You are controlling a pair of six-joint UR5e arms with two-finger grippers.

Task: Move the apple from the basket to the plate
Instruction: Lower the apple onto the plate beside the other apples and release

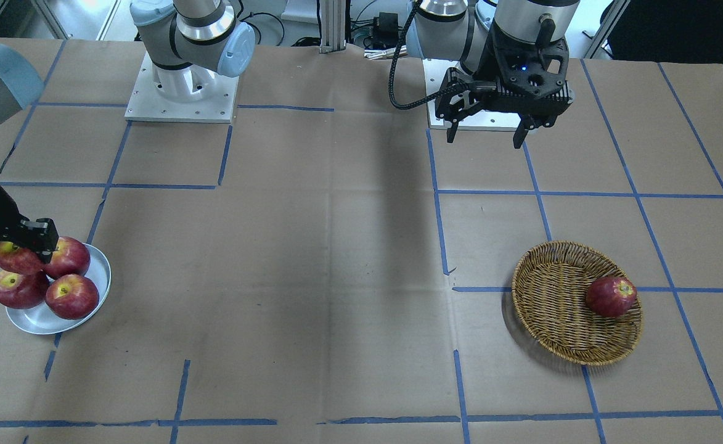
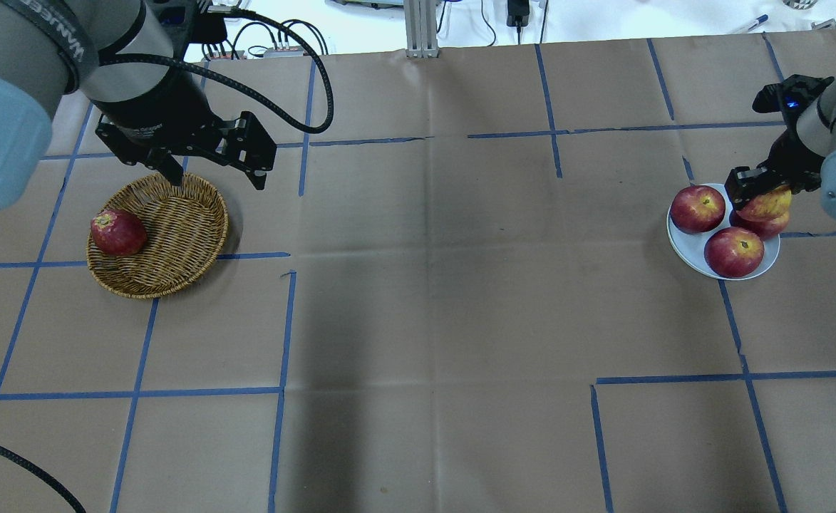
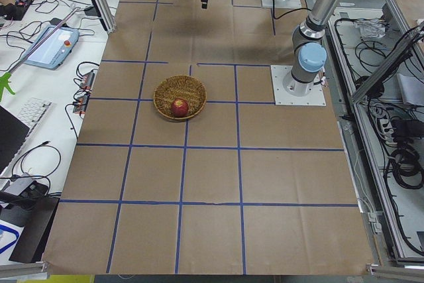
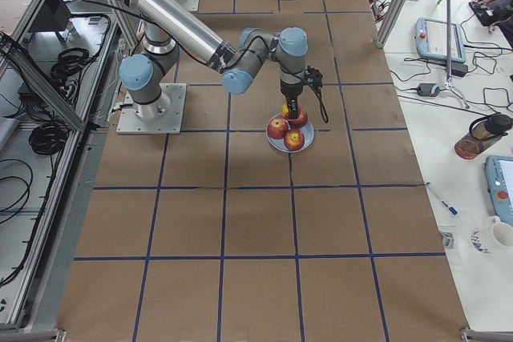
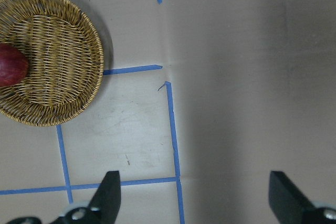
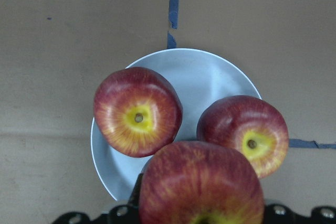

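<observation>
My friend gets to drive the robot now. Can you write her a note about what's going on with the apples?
Right gripper: shut on the apple, holding it over the plate. It has not let go yet.
Left gripper: open and empty, up in the air by the basket.
Three other apples lie on the plate. One dark red apple lies in the basket.
Done: the apple is in the right gripper.
Left: lower it into a free spot on the plate, open the right gripper and lift away.
</observation>
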